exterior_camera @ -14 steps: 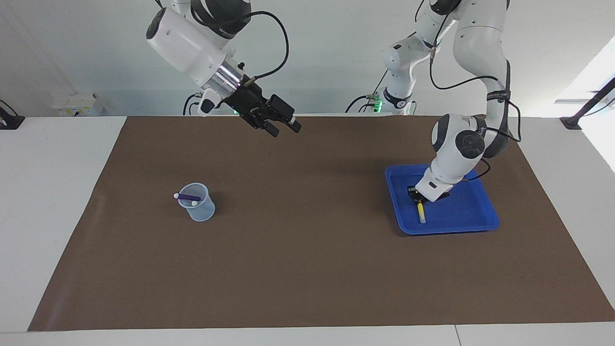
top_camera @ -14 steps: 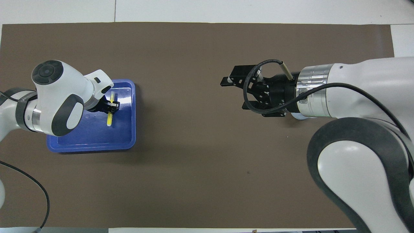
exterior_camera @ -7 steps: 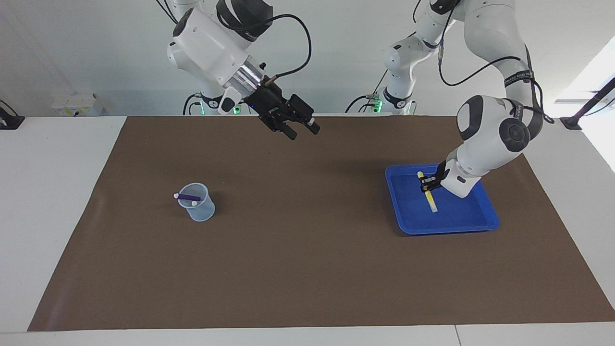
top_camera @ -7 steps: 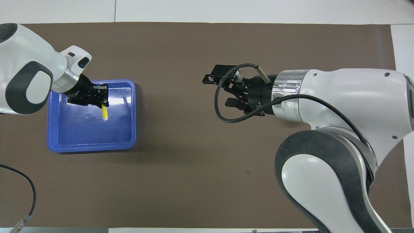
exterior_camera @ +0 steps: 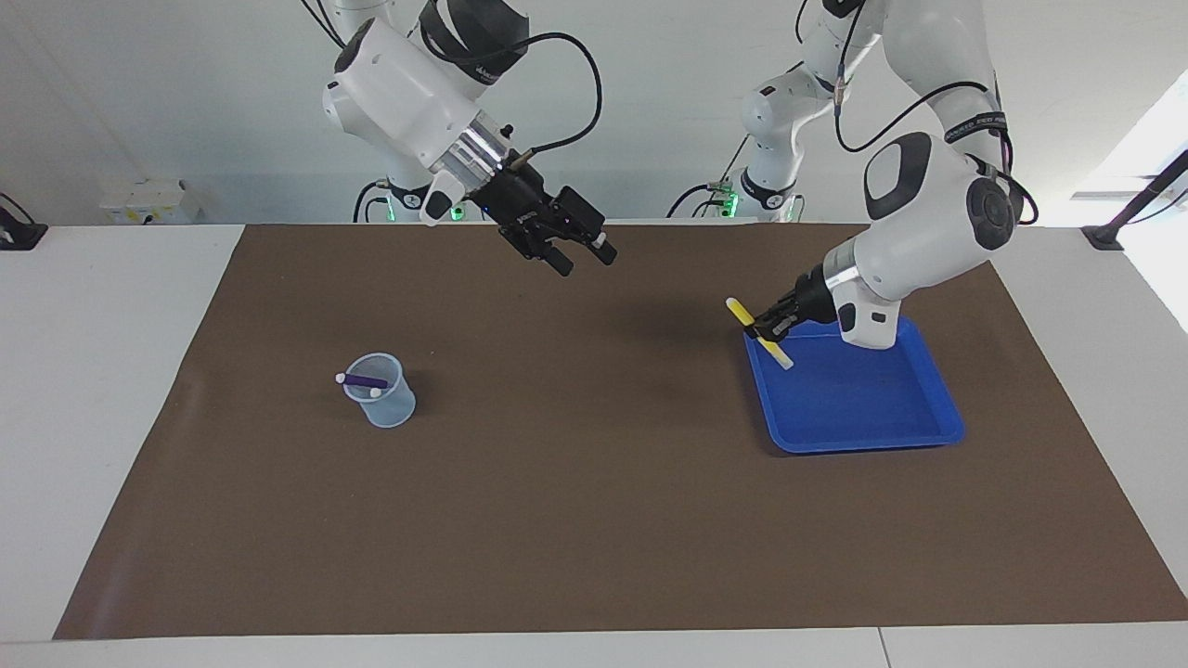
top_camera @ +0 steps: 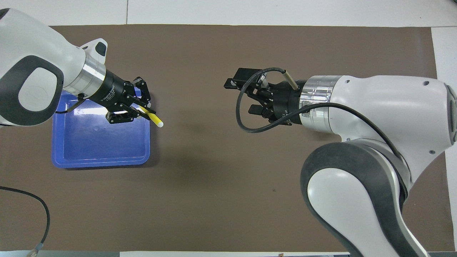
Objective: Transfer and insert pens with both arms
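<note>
Arms, two, glossy white with dark cables, rising from the robots' end of the table. Right gripper — jaws spread wide, nothing between them — hangs in the air over bare brown mat toward the middle of the table, its fingertips pointing toward the left arm's end. Left gripper — fingers clamped on the yellow pen — is raised over the edge of the blue tray, on the tray's side that faces the middle of the table. Yellow pen: held near its middle, tilted, one end up toward the robots and its whitish end angled downward, clear of the tray floor; from overhead the whitish tip juts past the tray rim over the mat. Blue tray: shallow, rectangular, lying flat on the mat at the left arm's end of the table, no pen lying in it. Clear cup: upright on the mat toward the right arm's end, a little farther from the robots than the tray. Purple pen: resting across the cup's mouth, one whitish end sticking out over the rim. A second whitish end shows just inside the rim beside it; whose it is cannot be made out.
</note>
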Robot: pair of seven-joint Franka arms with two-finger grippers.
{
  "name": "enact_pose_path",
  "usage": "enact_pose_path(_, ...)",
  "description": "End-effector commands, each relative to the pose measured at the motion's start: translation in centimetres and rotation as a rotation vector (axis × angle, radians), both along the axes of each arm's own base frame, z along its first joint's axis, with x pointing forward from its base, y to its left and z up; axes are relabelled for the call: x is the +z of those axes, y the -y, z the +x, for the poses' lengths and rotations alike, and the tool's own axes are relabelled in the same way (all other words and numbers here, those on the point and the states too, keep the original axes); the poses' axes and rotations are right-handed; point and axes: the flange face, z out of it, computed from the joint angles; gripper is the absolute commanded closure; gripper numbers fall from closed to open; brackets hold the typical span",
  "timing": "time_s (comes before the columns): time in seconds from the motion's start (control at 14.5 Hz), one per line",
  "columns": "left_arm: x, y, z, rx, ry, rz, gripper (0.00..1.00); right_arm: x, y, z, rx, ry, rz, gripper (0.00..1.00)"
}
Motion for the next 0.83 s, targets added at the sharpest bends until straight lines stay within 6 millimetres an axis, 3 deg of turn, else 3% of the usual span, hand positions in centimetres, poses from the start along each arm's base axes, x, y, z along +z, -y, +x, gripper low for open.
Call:
enact_pose_path(0.0, 1.3, 1.2, -0.9, 0.147, -0.102, -0.073, 1.00, -0.6, -0.2, 0.2, 0.014, 0.039, 0.002, 0.00)
enact_pose_path(0.34, 1.1, 3.7, -2.3, 0.334, -0.209, -0.209, 1.00, -1.4, -2.2, -0.7, 0.035, 0.079, -0.008, 0.01)
enact_pose_path(0.76, 1.6, 5.4, -6.2, 0.491, -0.204, -0.288, 1.00, -2.1, -4.8, -1.8, 0.106, 0.124, -0.035, 0.15)
